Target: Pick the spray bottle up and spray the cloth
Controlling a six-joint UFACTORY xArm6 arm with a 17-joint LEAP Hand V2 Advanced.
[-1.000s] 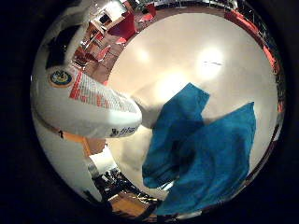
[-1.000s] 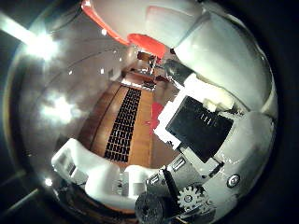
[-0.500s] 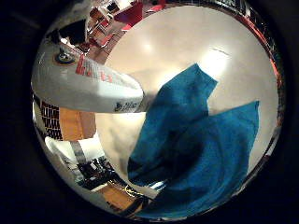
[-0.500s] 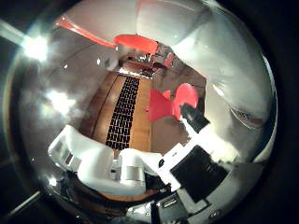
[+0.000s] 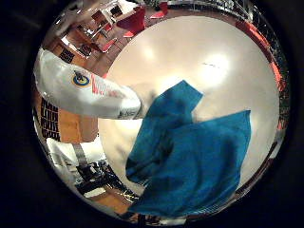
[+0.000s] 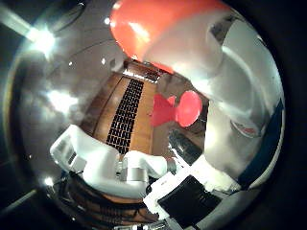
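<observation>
White plastic fills much of both palm views, so the spray bottle (image 5: 88,92) sits right against the palm. In the thumb-side view its red top (image 6: 144,28) looms close, and the white and black fingers (image 6: 124,167) of the hand (image 6: 158,187) curl in around the body; I judge the hand to be clasped on the bottle, which is off the table and carried.

Beyond the bottle, the blue cloth (image 5: 194,156) lies crumpled on the pale round table (image 5: 190,57), with the bottle's lower end hanging just over the cloth's near edge.

Picking up looks done. Spraying is what remains: I see no mist and no wet patch on the cloth, though a damp mark would be hard to tell among the folds.

Nozzle and trigger are not clearly shown, so where the bottle points, and whether a finger rests on the trigger, I cannot tell. Far off, red chairs (image 6: 175,109) stand on a brown tiled floor (image 5: 71,126).
</observation>
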